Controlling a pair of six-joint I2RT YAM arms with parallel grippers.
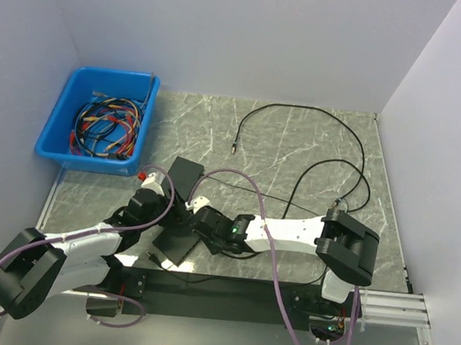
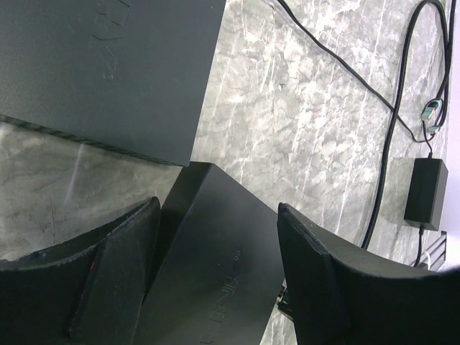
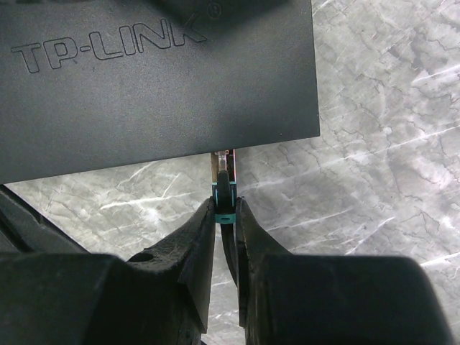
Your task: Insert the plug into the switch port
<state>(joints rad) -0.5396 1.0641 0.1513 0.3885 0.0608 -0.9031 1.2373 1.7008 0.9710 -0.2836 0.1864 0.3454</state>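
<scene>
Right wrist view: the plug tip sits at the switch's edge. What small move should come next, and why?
Probably a short straight push forward by the right gripper. It pinches the plug, whose tip meets the switch edge, and the left gripper appears to brace the switch on both sides. The port itself is hidden, so push gently.
</scene>
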